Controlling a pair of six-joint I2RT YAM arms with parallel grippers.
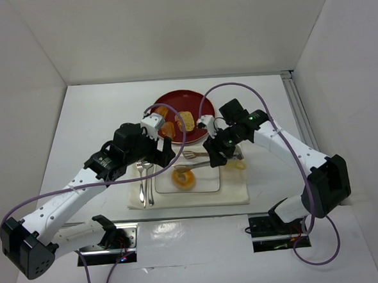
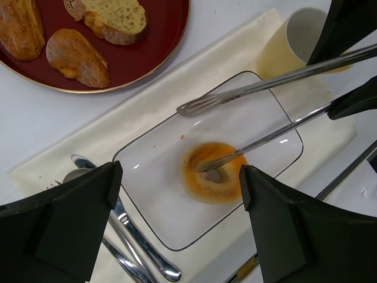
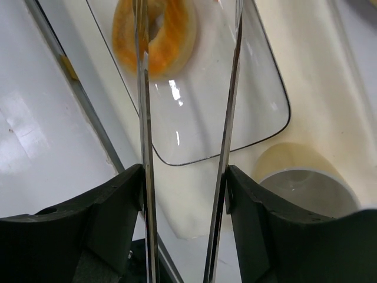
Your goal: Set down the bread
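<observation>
Bread (image 2: 213,171): lies flat on the white plate (image 2: 147,200).
Right fingers (image 3: 94,236): pinching the tongs (image 2: 259,88); the tong arms stand apart, one tip over the bread's hole.
Left fingers (image 2: 65,230): spread, holding nothing, above the plate.
Risk: a tip hooked in the hole may drag the bread off the smooth plate when the tongs rise.

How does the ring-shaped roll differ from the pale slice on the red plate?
The roll is a golden-orange ring with a hole, alone on the white plate; the slice is pale beige, solid, lying beside a browner piece on the red plate. Both are bread, lying flat.
</observation>
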